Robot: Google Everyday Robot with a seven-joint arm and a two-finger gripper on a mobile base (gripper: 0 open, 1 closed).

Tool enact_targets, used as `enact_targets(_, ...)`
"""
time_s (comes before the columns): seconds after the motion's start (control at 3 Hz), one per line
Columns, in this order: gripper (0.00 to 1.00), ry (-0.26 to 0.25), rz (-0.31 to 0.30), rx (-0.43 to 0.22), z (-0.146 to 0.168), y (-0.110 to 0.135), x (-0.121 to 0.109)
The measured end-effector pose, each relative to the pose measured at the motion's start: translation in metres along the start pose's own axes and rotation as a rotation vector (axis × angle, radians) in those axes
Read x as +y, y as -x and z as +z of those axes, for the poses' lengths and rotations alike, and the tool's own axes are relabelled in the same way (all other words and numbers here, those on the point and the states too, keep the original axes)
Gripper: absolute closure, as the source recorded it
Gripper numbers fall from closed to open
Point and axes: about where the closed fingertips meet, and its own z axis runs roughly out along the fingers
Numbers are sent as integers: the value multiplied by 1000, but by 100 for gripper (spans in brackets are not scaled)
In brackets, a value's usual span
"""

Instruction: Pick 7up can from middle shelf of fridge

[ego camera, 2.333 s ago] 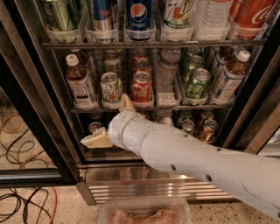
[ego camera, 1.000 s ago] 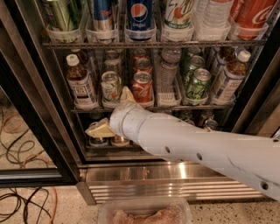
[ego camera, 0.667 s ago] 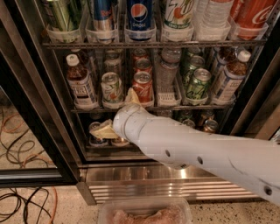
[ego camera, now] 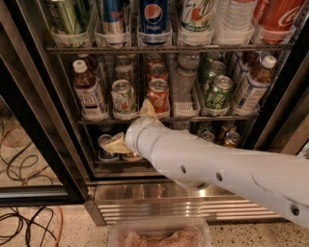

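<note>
The 7up can (ego camera: 123, 98), whitish-silver with green lettering, stands at the front of the second lane on the middle shelf (ego camera: 203, 117) of the fridge (ego camera: 41, 123). A red Coca-Cola can (ego camera: 158, 93) stands just to its right. My gripper (ego camera: 130, 126) is at the end of the white arm, in front of the middle shelf's front edge and just below and right of the 7up can. Its cream fingers are spread open. One fingertip (ego camera: 147, 108) points up beside the Coca-Cola can, the other (ego camera: 112, 144) points down-left over the lower shelf. It holds nothing.
Brown-tea bottles (ego camera: 88, 94) and green cans (ego camera: 218, 91) share the middle shelf. Tall mixed cans (ego camera: 154, 14) and bottles fill the rack above. More cans (ego camera: 231, 139) sit below. The ribbed steel base (ego camera: 193, 208), floor cables (ego camera: 19, 222) and a clear plastic tub (ego camera: 159, 234) lie below.
The arm has shifted slightly right, bringing the open gripper up to the middle shelf's front edge. It has barely moved in the last half second.
</note>
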Motion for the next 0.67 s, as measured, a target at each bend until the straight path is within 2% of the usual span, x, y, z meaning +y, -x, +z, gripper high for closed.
enact_targets(0.67,0,42,-51,-42,17,23,-1)
